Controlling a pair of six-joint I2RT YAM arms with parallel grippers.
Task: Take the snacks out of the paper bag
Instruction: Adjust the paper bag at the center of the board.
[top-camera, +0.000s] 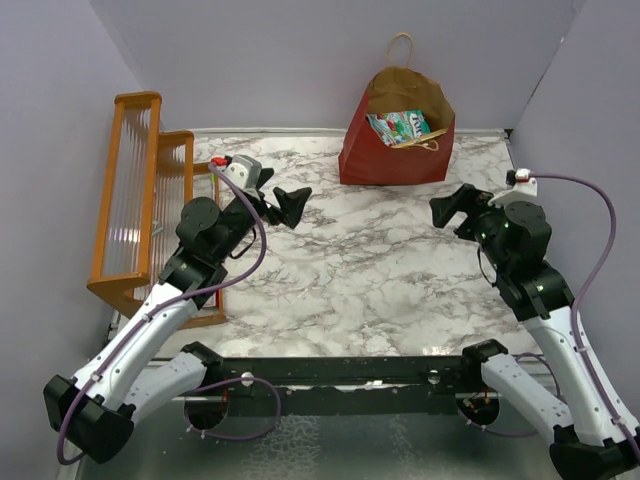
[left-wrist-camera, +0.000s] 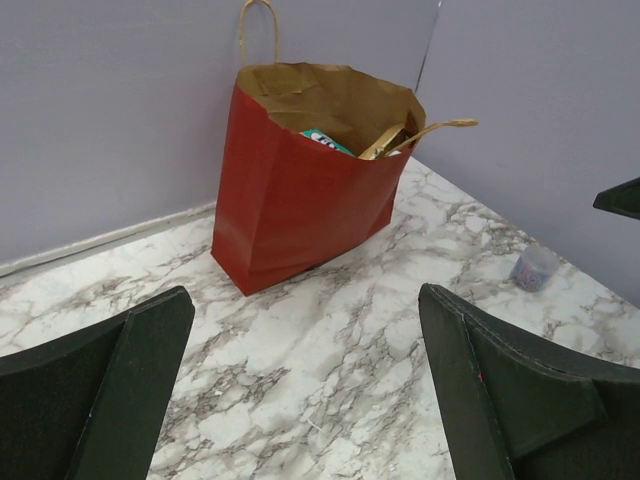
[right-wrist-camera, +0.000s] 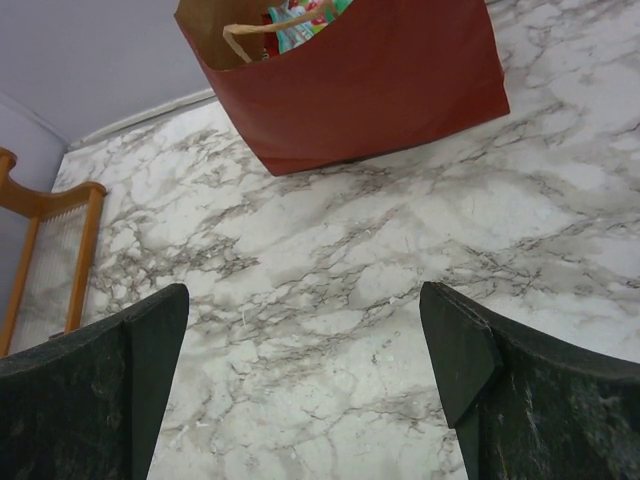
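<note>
Top external view: paper bag (top-camera: 395, 140) stands upright at the far edge of the marble table (top-camera: 350, 280), right of centre, close to the back wall, dark red outside, brown inside, mouth open. Teal-white pouch (top-camera: 400, 126) lies inside the bag, along with other packets I can't make out. Back handle (top-camera: 400, 45) sticks up; front handle (top-camera: 428, 140) is flopped over into the mouth across the packets. My left gripper (top-camera: 288, 203) hovers above the table, left of the bag and nearer than it, jaws spread wide, holding nothing. My right gripper (top-camera: 452, 210) hovers right of the bag and nearer than it, jaws also spread wide, nothing in them. Both are well apart from the bag, not touching it. Orange wooden rack (top-camera: 140, 200) stands along the left edge of the table, beside my left arm. Left wrist view: both fingers wide apart, bare marble between, bag ahead in the corner, pouch edge showing over the rim. Right wrist view: same, fingers wide, bag ahead, rack off to the left.
</note>
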